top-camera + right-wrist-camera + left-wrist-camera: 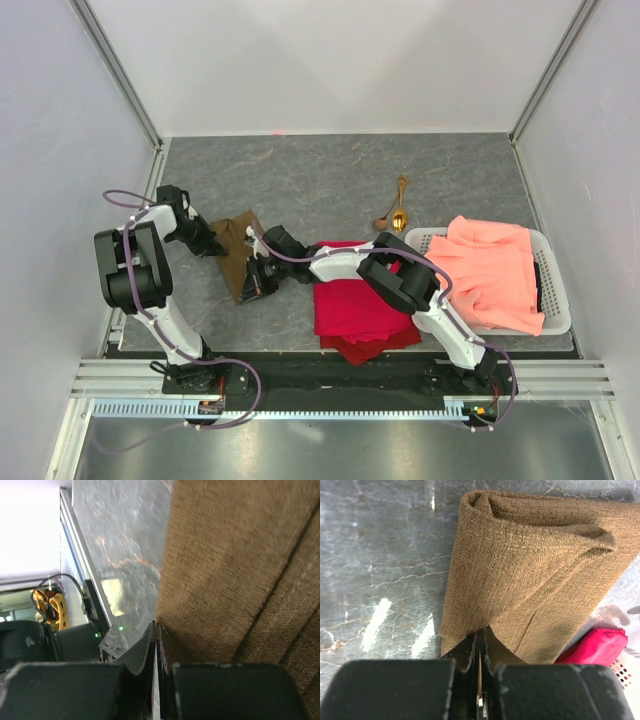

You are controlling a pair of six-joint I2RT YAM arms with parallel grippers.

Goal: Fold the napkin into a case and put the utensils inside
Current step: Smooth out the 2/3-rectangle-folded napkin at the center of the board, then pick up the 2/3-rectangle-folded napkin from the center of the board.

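Napkin (238, 262) on table (320, 180), left of centre; left gripper (213, 244) at its far-left edge, right gripper (257, 280) at its near-right edge. Flat cloth (360, 310) just right of napkin, under the right arm. Basket (563, 305) far right, second cloth (490, 275) inside. Utensils (396, 210) behind the flat cloth, apparently touching each other.

Top view: illumination is even and diffuse, from overhead. The enclosure walls render bright and the worktop (330, 170) renders mid-grey. Shadows beneath the arms are short and soft. Focus is sharp across the frame.

Left wrist view: white glare patches lie on the worktop at left. The napkin (520, 570) weave is sharp. The left claw (480, 680) is dark and soft-focused.

Right wrist view: the upper left corner is overexposed to white. One glare patch sits on the worktop. The napkin weave blurs toward the right edge. The right claw (156, 680) is dark and out of focus.
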